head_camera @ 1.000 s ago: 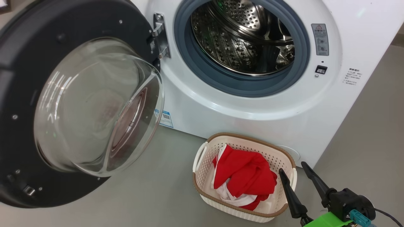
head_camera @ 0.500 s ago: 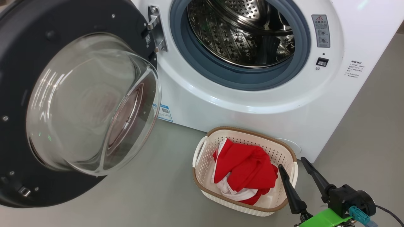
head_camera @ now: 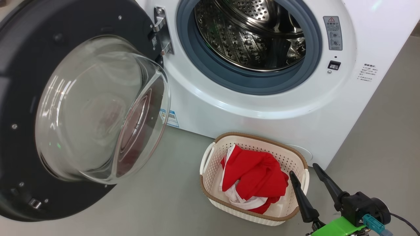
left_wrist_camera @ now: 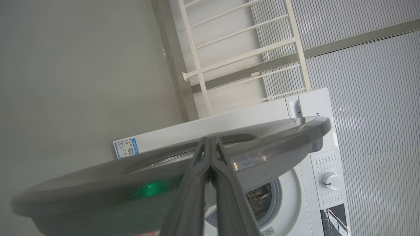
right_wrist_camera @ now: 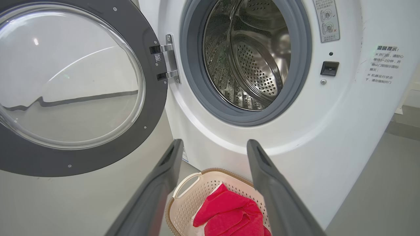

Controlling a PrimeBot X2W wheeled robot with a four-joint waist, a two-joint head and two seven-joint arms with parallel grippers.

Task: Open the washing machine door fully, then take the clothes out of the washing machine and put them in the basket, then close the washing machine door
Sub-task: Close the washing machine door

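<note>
Red fabric with white trim, the clothes [head_camera: 254, 183] lie bundled inside the basket [head_camera: 211, 177], which stands on the grey floor [head_camera: 157, 203] just in front of the washing machine [head_camera: 262, 114], below the drum mouth and a little to its right. We see the washing machine door [head_camera: 19, 82] swung wide to the left on its hinge [head_camera: 160, 32], its clear glass bowl bulging toward the head camera. Behind the grey rubber ring [head_camera: 210, 75], the perforated steel drum [head_camera: 249, 36] gleams. A blue sticker [head_camera: 172, 118] sits low on the machine's white front, beside the glass bowl.

At the lower right, the right gripper [head_camera: 303, 168] hovers just beside the basket's right handle, released, its two long dark fingers spread apart with nothing between them; from its own wrist camera, those fingers frame the basket and the red bundle.

From the left wrist camera, we see the left gripper [left_wrist_camera: 209, 141] clenched, its fingers pressed together and their tips lying across the door's grey outer edge. We cannot tell whether they touch it.
</note>
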